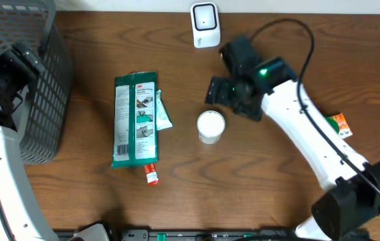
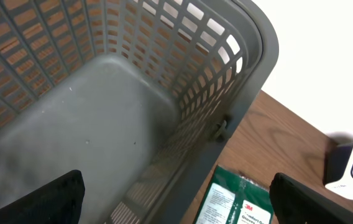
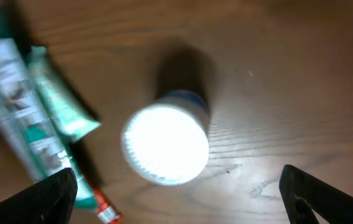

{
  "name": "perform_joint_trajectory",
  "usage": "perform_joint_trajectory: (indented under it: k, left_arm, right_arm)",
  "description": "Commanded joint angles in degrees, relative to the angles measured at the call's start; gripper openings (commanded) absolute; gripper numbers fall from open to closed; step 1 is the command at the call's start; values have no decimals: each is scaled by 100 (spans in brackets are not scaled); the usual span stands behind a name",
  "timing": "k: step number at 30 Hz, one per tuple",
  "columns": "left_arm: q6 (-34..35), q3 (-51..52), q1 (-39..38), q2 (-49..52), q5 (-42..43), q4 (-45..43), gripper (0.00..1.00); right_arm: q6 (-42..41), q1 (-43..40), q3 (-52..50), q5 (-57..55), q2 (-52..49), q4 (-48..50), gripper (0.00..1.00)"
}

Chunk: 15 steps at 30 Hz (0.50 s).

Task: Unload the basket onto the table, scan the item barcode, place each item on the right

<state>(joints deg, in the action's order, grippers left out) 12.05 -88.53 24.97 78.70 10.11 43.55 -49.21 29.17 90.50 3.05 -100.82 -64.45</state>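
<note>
Overhead view: white jar (image 1: 211,126) upright on the bench (image 1: 76,201), just beside the right tool (image 3: 178,186); jaws of this and of the left tool (image 2: 178,186) apart, empty. Barcode unseen, perhaps on the side wall; a grasp there may hide it from the scanner (image 1: 205,25) or topple the jar.

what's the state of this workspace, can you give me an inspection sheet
surface: brown wooden table
job's things: white-lidded jar upright mid-table; green 3M packet lying flat, smaller green packet alongside it; white scanner at the far edge
clutter: grey basket by the left arm; orange packet by the right arm; small red-and-white item
grippers: left gripper open over the basket; right gripper open over the jar; neither holds anything
cables: black cable looping off the right arm
surroundings: plain white beyond the table edge
</note>
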Motion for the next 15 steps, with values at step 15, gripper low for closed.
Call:
perform_joint_trajectory:
  k: [15]
  left_arm:
    - [31,-52,13,-7,-31,9,93]
  right_arm:
    - [-942,901,-1950,-761,-44,2225,96]
